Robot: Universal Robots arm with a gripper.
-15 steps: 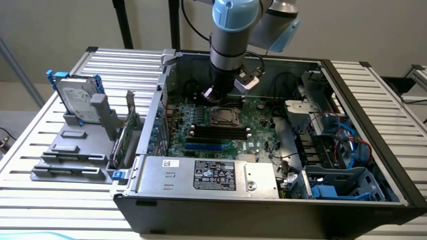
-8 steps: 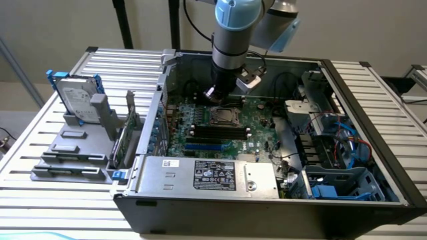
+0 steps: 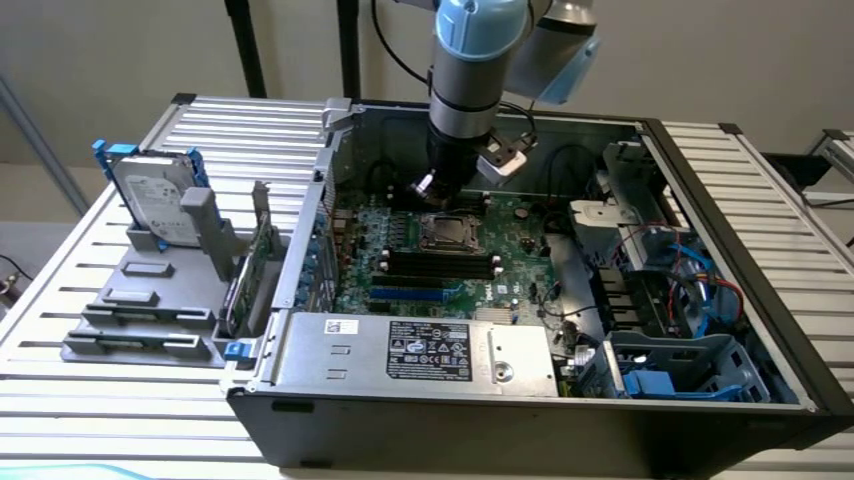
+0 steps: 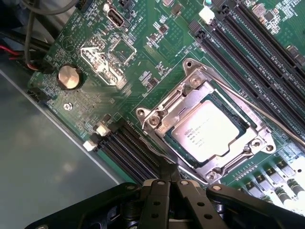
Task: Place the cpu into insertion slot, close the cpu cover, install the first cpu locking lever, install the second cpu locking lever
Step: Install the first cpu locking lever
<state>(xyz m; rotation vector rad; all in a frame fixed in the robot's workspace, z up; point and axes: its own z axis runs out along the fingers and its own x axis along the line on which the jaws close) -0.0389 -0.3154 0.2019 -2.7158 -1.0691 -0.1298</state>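
One cpu (image 4: 209,136), edges hidden under closed cpu cover (image 4: 177,106).

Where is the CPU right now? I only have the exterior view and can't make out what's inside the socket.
Observer: The wrist view shows the cpu seated in the insertion slot, pale face up.
Operator: Is the cover down?
Observer: Yes. The cpu cover lies flat over the chip, and its window frames the face.
Operator: And the levers?
Observer: A thin metal lever runs along the socket's side next to the long black slots. The gripper is at the opposite edge.
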